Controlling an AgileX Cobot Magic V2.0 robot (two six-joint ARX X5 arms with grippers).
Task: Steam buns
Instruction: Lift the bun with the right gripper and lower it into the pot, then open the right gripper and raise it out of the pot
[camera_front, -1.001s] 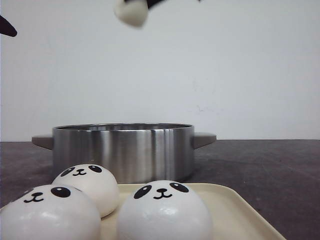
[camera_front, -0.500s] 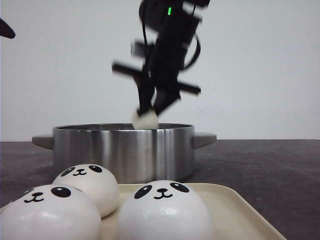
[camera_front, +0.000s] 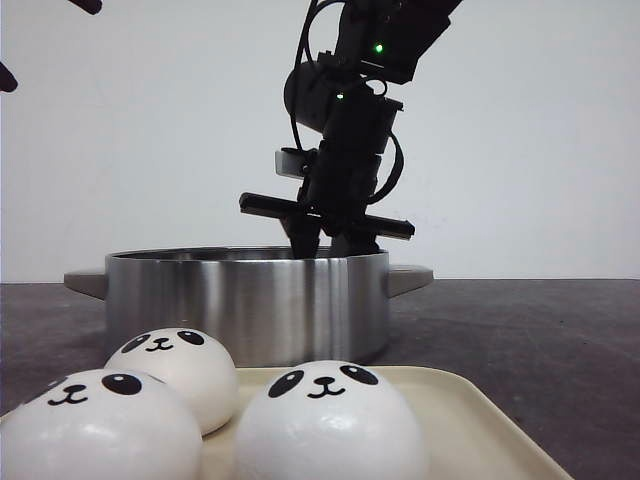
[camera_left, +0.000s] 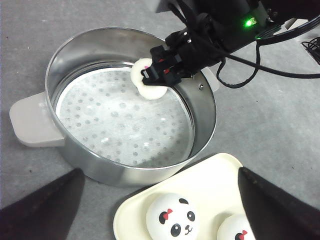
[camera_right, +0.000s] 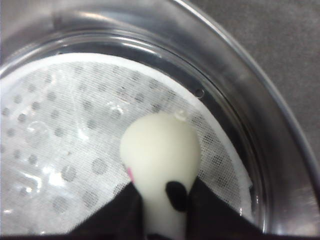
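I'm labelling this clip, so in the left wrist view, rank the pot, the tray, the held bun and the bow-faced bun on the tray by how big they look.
1. Pot, by far the largest.
2. Tray, though the frame cuts it off.
3. Bow-faced bun and held bun: unsure. The tray bun looks bigger, but it is nearer the camera and the right gripper squeezes and partly covers the other.

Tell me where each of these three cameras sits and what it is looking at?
Front view: low at table level, facing forward past buns to the pot; right arm shows.
Left wrist view: high above, looking down on pot and right pincer.
Right wrist view: inside the pot, on the held bun.
Both wrist views share that bun.
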